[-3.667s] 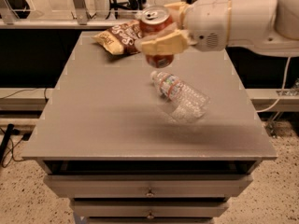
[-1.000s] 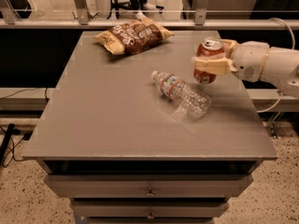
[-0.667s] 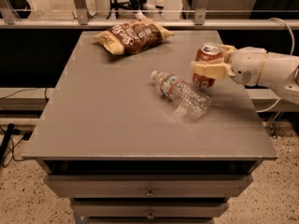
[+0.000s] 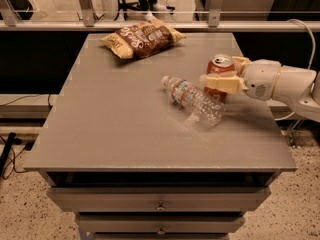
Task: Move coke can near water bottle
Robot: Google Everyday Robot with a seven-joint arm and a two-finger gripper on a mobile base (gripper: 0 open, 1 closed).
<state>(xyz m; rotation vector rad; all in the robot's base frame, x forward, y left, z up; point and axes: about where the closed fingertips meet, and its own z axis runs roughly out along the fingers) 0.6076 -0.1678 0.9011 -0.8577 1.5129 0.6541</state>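
i see my pincer [image 4: 226, 74] opening around the upright coke can [image 4: 219, 65], just beside the water bottle [image 4: 194, 100] on the surface [image 4: 125, 126].

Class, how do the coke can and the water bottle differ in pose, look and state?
The coke can stands upright; the water bottle lies on its side. The can is red metal; the bottle clear plastic. The gripper, by the table's right edge, is releasing the can; the bottle lies free. Both are drink containers.
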